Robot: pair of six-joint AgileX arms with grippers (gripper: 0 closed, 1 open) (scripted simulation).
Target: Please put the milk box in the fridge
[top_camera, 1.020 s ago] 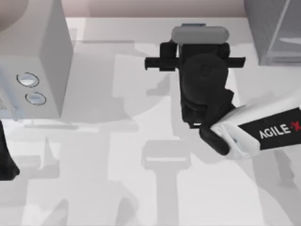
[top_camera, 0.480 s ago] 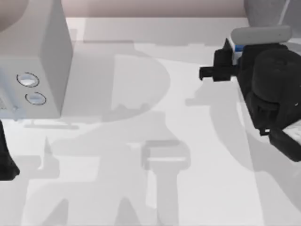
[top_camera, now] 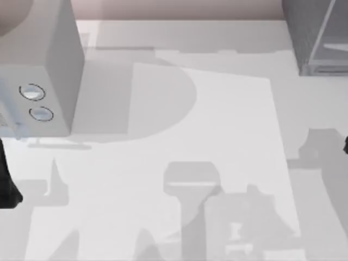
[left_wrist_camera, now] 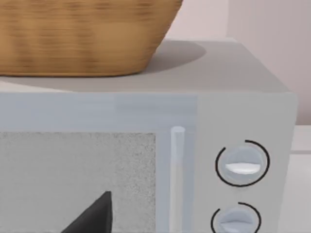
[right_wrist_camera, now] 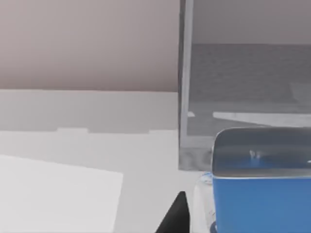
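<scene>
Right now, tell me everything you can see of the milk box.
In the right wrist view the milk box sits close to the camera: a bright blue face under a paler grey-blue top with rounded corners, a strip of white at one side. It looks upright. A dark fingertip stands right beside it; contact cannot be told. Behind it is the fridge.

Milk box (right_wrist_camera: 262, 199): blue body, grey top. Fridge (right_wrist_camera: 243, 97): dark grey speckled. Basket (left_wrist_camera: 82, 36): tan woven. Desk (top_camera: 217, 136): white.

white table (top_camera: 228, 136), pinkish wall (right_wrist_camera: 87, 43); overlapping grey shadows
</scene>
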